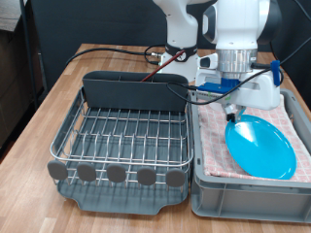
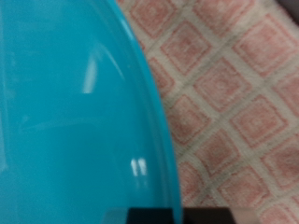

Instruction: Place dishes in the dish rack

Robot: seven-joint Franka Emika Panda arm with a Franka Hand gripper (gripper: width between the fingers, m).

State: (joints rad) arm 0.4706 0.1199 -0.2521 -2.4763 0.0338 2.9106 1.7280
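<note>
The round light-blue plate [image 1: 260, 148] lies tilted in the grey bin [image 1: 243, 199] on the pink checkered cloth [image 1: 210, 146]. My gripper [image 1: 233, 116] is low over the bin, its fingertips at the plate's rim on the side nearest the rack. In the wrist view the plate [image 2: 65, 112] fills most of the picture, with the cloth [image 2: 234, 93] beside it and a dark strip of a fingertip [image 2: 154, 216] at the edge. The silver wire dish rack [image 1: 126, 136] with its dark grey caddy [image 1: 131, 92] holds nothing. The spoon and the mug are out of view.
The rack stands on a wooden table [image 1: 39, 112], at the exterior view's left of the bin. Cables [image 1: 117, 49] run across the table behind the rack. The robot's white base [image 1: 185, 29] stands behind the caddy.
</note>
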